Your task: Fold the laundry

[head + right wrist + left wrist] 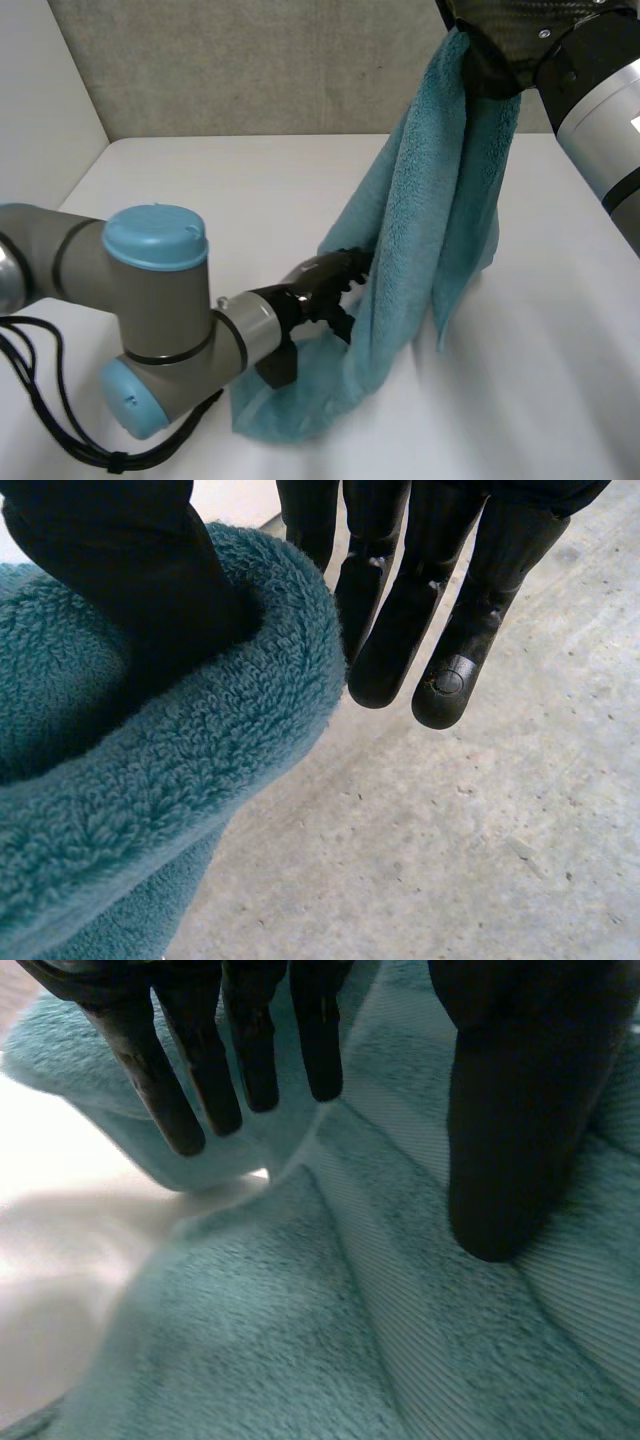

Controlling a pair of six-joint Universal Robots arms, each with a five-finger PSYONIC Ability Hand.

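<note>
On flat white table [230,190]: long teal terry-cloth towel [440,200], hanging in deep folds from 1 o'clock, ending bunched on the tabletop at 6 o'clock. From 8 o'clock, grey left arm with light-blue caps [150,300]; at 2 o'clock, grey right arm [610,110]. High at 1 o'clock, black right hand [500,40]: holds the towel's upper end pinched between its thumb [130,570] and fingers [400,610]. Near 6 o'clock, black left hand [320,285] against the hanging fold: fingers [200,1070] straight, wide of the thumb, gripping nothing
</note>
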